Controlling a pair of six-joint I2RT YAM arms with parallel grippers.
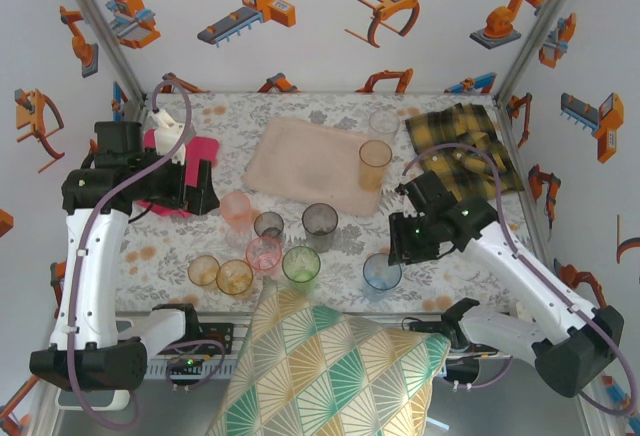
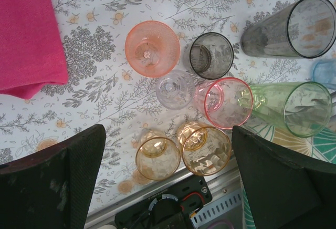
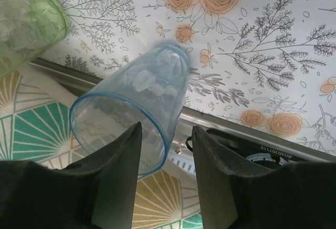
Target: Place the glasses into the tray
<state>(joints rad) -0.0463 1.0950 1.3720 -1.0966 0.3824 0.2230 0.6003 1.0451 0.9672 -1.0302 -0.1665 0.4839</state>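
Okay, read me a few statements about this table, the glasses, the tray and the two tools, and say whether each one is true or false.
1. The left tool is wide open and holds nothing. True.
2. The blue glass sits in the tray. False: it stands on the table near the front edge, with the right tool half open across its rim.
3. The magenta cloth lies on the table's left side. True.
4. The plaid cloth lies under the tray. False: it lies at the far right, apart from the tray.
5. The green glass stands next to a pink glass. True.
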